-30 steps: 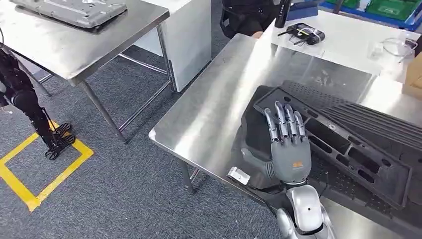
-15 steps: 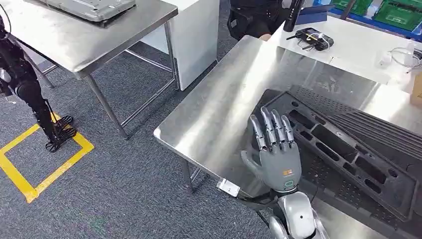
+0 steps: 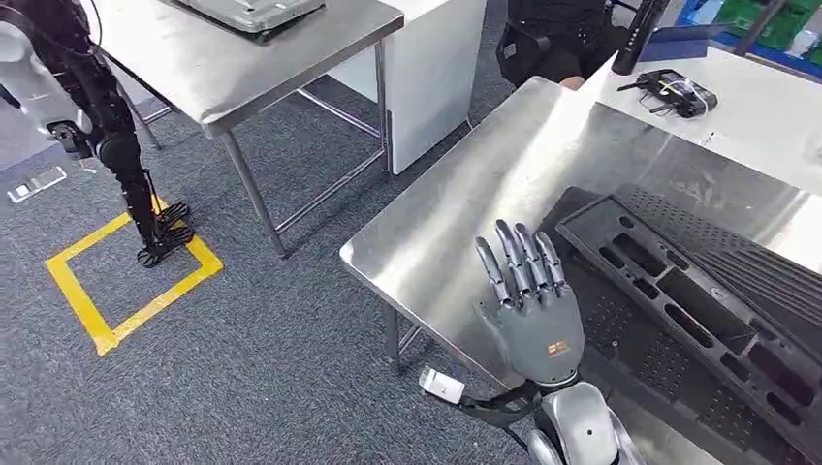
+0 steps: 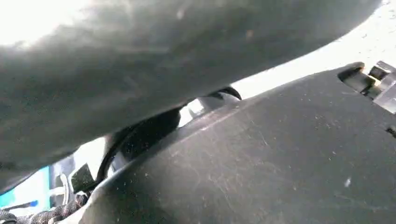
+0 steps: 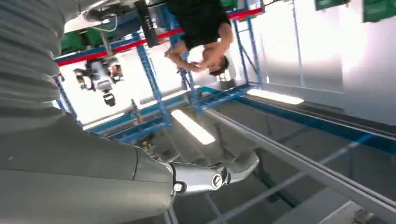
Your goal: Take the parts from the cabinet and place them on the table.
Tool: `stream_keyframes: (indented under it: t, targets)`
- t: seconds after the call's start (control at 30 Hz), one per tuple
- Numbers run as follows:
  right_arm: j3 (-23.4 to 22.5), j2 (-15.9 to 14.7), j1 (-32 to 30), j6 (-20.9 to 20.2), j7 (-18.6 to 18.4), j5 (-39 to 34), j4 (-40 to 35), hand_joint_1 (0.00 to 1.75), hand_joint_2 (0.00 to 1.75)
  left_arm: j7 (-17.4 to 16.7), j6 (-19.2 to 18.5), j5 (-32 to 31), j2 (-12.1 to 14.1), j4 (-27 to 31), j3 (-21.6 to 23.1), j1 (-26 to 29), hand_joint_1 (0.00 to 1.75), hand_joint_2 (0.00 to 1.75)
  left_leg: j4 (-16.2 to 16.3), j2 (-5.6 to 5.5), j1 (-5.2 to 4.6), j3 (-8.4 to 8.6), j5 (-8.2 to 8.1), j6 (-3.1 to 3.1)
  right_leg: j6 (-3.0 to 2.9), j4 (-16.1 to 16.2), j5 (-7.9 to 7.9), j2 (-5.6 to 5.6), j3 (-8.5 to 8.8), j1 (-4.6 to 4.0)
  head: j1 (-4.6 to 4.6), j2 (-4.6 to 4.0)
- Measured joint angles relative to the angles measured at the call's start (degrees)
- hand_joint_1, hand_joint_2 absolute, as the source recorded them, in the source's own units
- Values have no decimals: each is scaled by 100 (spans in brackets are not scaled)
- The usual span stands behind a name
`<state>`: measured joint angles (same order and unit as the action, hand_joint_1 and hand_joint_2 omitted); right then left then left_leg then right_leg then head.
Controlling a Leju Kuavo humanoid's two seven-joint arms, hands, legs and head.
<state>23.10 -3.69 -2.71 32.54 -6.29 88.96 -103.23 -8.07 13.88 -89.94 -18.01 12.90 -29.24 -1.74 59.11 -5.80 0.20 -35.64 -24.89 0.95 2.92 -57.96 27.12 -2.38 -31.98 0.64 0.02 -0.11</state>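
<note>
The robot's right hand hovers with fingers pointing up at a slant over the near corner of the steel bench, back of the hand towards the head camera, its fingers straight, slightly fanned and gripping nothing; in the right wrist view the thumb sticks out with nothing against it. The black moulded part, long and full of slots, lies on the bench just beside the fingers on their outer side, not touching them, and rests on a dark perforated mat. Well beyond the fingertips, on a white tabletop, sits a black handheld device, and a person in dark clothes is past the bench's far end. Off to the thumb side, across the grey carpet, stand a white cabinet, a second steel bench and a yellow taped square on the floor. Of the left hand's fingers I cannot tell; its wrist view is a close blur of dark, scuffed surface.
</note>
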Motion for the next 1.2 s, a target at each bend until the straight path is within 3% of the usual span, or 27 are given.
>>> stream_keyframes:
  t: [0.03, 0.07, 0.1, 0.13, 0.2, 0.23, 0.27, 0.3, 0.37, 0.4, 0.43, 0.57, 0.6, 0.63, 0.7, 0.77, 0.83, 0.87, 0.9, 0.93, 0.97, 1.03, 1.07, 1.1, 1.13, 1.17, 1.2]
  targets:
    - [7, -7, 3, 0, 0, 0, 0, 0, 175, 0, 2, 0, 0, 0, 0, 1, 0, 0, -20, -49, 4, -6, 17, -37, -38, 13, -20, 53, 9, -4, 7, 0]
    - [15, -9, 9, 2, 4, 0, -9, 0, 175, 0, 2, 0, 9, 0, 0, 1, 0, 0, 16, -38, 13, -16, -6, -53, -96, 64, -57, 132, 33, 101, -2, 0]
    - [29, -11, 9, 4, 4, 0, -18, 0, 175, -4, 2, 0, 9, 0, 0, 0, 0, 0, 193, 221, -23, -82, -140, -72, -129, 68, -44, 183, 52, 81, -11, 0]
    - [37, -13, 5, 11, 4, 0, -28, 0, 175, -4, 2, -2, 9, 0, 0, -1, 0, 0, 531, 388, -15, -238, -354, -98, -196, 68, -38, 243, 64, 75, -54, 0]
    - [44, -29, 0, 11, 7, 0, -28, 0, 175, -4, 2, 0, 11, 0, -2, -1, 0, 0, 1458, 516, 16, -690, -779, -145, -226, 66, -18, 391, 75, 47, -46, 0]
    - [46, -33, -1, 11, 7, 0, -28, 0, 175, -9, 2, 0, 11, 0, -2, 1, 0, 0, 1761, 533, 24, -846, -851, -166, -227, 65, -16, 463, 78, 42, -54, 0]
    - [48, -37, 0, 11, 7, 0, -28, 0, 175, -9, 2, -2, 13, 0, -2, 2, 0, 0, 1772, 537, 38, -858, -786, -177, -229, 64, -12, 528, 85, 42, -50, 0]
    - [50, -39, 2, 11, 7, 0, -28, 0, 175, -11, 2, 0, 13, 0, -2, 2, 0, 0, 1521, 562, 54, -733, -604, -187, -233, 63, -3, 597, 95, 43, -57, 0]
    - [53, -44, 3, 15, 4, 0, -28, 0, 175, -11, -7, 0, 15, 0, -2, 0, 0, 0, 521, 734, 71, -175, -141, -181, -182, 60, 41, 719, 151, 55, -52, 0]
    - [55, -44, 2, 17, -18, 0, -28, 0, 175, -24, -4, 0, 15, 0, -2, -3, 0, 0, 102, 1062, 52, 58, -100, -182, -138, 57, 70, 772, 182, 14, -57, 0]
    - [55, -46, 6, 20, -37, 0, -28, 0, 175, -26, -4, -2, 13, 0, -2, -8, 0, 0, 72, 971, 20, 67, -102, -127, -98, 38, 100, 808, 174, -38, -37, 0]
    - [94, -46, 11, 44, -59, 0, -28, 0, 175, -39, -17, 0, 11, 0, -5, 2, 0, 0, 39, 685, -10, 6, -57, 15, 10, 68, 120, 1005, 207, -41, -7, 0]
    - [101, -46, 13, 48, -61, 0, -26, 0, 175, -42, -15, -2, 7, 0, -5, 6, 0, 0, 26, 606, 20, 6, -38, 48, 21, -64, 214, 680, 129, 2, 7, 0]
    - [103, -48, 2, 68, -63, 0, -28, 0, 175, -42, -17, -2, 7, 0, -7, 4, 0, 0, 26, 557, 32, 1, -27, 95, -25, -367, 378, 452, -4, 16, 2, 0]
    - [138, -48, -22, 74, -66, 0, -20, 0, 175, -44, -31, -2, 7, 0, -7, -2, 0, 0, 26, 407, 30, -21, -18, 129, -92, -1317, 737, 282, -478, 14, 20, 0]
    - [177, -46, -35, 72, -96, 0, 9, 0, 175, -94, -74, -2, 9, 0, -7, 1, 0, 0, 27, 226, 26, -33, -8, 141, -53, -1813, 809, 259, -785, 16, 20, 0]
    - [238, -48, -8, 35, -175, 0, 13, 0, 175, -127, -151, -2, 9, 0, -7, 0, 0, 0, 27, 45, 30, -31, 6, 132, 56, -1220, 495, 235, -556, 24, 22, 0]
    - [282, -48, 21, -4, -228, 0, 15, 0, 175, -153, -175, -2, 9, 0, -7, -1, 0, 0, 28, -41, 34, -30, 19, 112, 109, -658, 269, 139, -297, 40, 22, 0]
    - [324, -50, 50, -2, -252, 0, 15, 0, 175, -160, -192, -2, 7, 0, -7, -2, 0, 0, 28, -106, 36, -35, 31, 93, 135, -183, 119, -123, -69, 75, 24, 0]
    - [359, -59, 68, 11, -273, 0, 18, 0, 175, -177, -205, -2, 9, 0, -7, -9, 0, 0, 51, -177, -16, -53, 33, 55, 83, -23, 93, -268, -14, 54, 18, 0]
    - [400, -59, 87, 22, -284, 0, 17, 0, 175, -190, -214, -2, 9, 0, -7, -15, 0, 0, 37, -217, -17, -67, 38, 34, 29, -11, 69, -162, -16, 59, 5, 0]
    - [444, -70, 115, 24, -291, 0, 20, 0, 175, -199, -212, -2, 9, 0, -9, -4, 0, 0, -15, -316, 16, -92, 93, -49, -43, -30, 50, -81, 19, 1, 15, 0]
    - [453, -72, 135, 24, -295, 0, 20, 0, 175, -205, -214, -2, 11, 0, -9, -2, 0, 0, -16, -393, 18, -119, 112, -90, -95, 13, 13, 1, 27, 34, 15, 0]
    - [479, -72, 175, 11, -339, 0, 20, 0, 175, -225, -245, -2, 13, 0, -9, -3, 0, 0, 78, -80, 14, -138, 53, -82, -138, 40, -13, 87, 43, 92, -2, 0]
    - [518, -77, 191, 7, -398, 2, 20, 0, 175, -269, -306, -2, 13, 0, -9, -7, 0, 0, 304, 270, -19, -238, -134, -103, -190, 47, 0, 146, 55, 73, -28, 0]
    - [555, -96, 207, 7, -456, 2, 26, 0, 175, -293, -345, -2, 15, 0, -9, -10, 0, 0, 686, 428, -4, -412, -368, -127, -224, 46, 3, 227, 64, 57, -48, 0]
    - [586, -120, 205, 7, -499, 2, 39, 0, 175, -297, -358, -2, 17, 0, -7, -17, 0, 0, 1157, 493, 7, -630, -599, -148, -235, 46, 11, 325, 76, 38, -44, 0]
